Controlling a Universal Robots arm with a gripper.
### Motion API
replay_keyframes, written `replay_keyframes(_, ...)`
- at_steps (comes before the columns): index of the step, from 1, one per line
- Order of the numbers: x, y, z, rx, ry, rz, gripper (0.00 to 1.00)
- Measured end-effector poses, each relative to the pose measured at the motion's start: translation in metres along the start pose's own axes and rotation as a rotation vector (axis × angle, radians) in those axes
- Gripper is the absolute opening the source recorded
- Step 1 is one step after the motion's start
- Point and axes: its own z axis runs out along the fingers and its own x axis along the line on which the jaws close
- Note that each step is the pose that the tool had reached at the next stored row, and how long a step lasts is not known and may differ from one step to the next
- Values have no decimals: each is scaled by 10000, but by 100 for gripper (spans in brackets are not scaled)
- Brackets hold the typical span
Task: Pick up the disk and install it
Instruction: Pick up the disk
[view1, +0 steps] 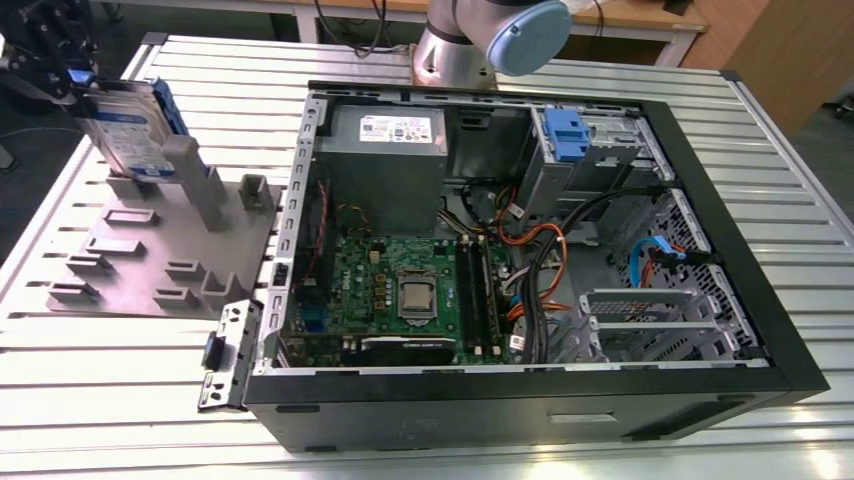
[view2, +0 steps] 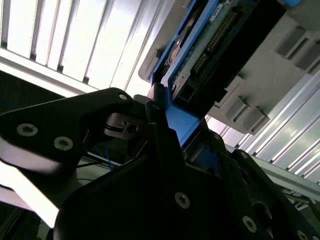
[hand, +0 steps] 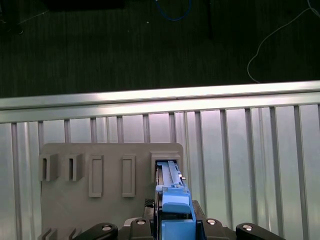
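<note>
Disk (view1: 130, 135) stands upright in fixture (view1: 147, 255), 10 o'clock of case (view1: 534, 400). Gripper (view1: 78, 86) is clamped on its top rails. Likely stiff, heavyish and shock-sensitive, so the rails suit gripping.

We see an open black computer case (view1: 534, 410) lying on a slatted aluminium table (view1: 787, 190). Inside it sit a grey power supply (view1: 387, 135), a green motherboard (view1: 380, 265) with its processor (view1: 415, 296), orange cables (view1: 527, 237), and a drive cage (view1: 545, 175) with a blue latch (view1: 566, 135). Beside the case, at the exterior view's left, lies a grey slotted fixture plate (view1: 147, 265).
</note>
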Motion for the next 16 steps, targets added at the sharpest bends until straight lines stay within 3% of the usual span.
replay_keyframes(16,-2,0,-39,-1,1,0,36)
